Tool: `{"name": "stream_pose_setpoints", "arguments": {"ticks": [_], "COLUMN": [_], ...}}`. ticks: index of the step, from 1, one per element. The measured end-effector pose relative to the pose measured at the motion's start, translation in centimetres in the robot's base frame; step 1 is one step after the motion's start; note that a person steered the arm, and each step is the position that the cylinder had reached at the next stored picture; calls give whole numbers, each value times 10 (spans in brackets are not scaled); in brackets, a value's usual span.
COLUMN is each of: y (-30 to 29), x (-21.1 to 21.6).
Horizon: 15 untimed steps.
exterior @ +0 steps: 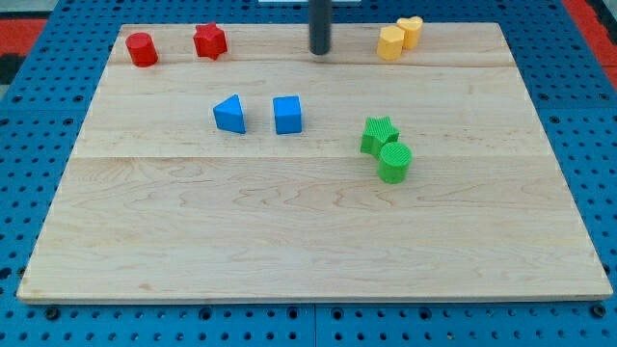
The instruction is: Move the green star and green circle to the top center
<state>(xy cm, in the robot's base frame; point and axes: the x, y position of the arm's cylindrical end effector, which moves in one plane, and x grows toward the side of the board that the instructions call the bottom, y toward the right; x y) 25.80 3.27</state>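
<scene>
The green star (379,134) lies right of the board's centre. The green circle (394,162) touches it just below and to the right. My tip (319,51) is at the view's top centre, well above and left of the green star, touching no block. The rod above it runs out of the view's top edge.
A blue triangle (229,114) and blue cube (287,115) sit left of centre. A red cylinder (142,49) and red star (209,41) are at top left. Two yellow blocks (398,38) touch at top right. The wooden board (308,241) rests on a blue pegboard.
</scene>
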Motion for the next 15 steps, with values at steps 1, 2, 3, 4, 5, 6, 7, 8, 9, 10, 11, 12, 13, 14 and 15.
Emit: {"name": "stream_pose_setpoints", "arguments": {"ticks": [1, 2, 3, 4, 5, 6, 7, 8, 9, 10, 11, 12, 13, 14, 15], "y": [47, 84, 87, 88, 93, 89, 43, 47, 57, 60, 96, 97, 56, -9, -26], "x": [15, 43, 103, 179, 234, 281, 267, 203, 198, 219, 216, 197, 167, 141, 112]}}
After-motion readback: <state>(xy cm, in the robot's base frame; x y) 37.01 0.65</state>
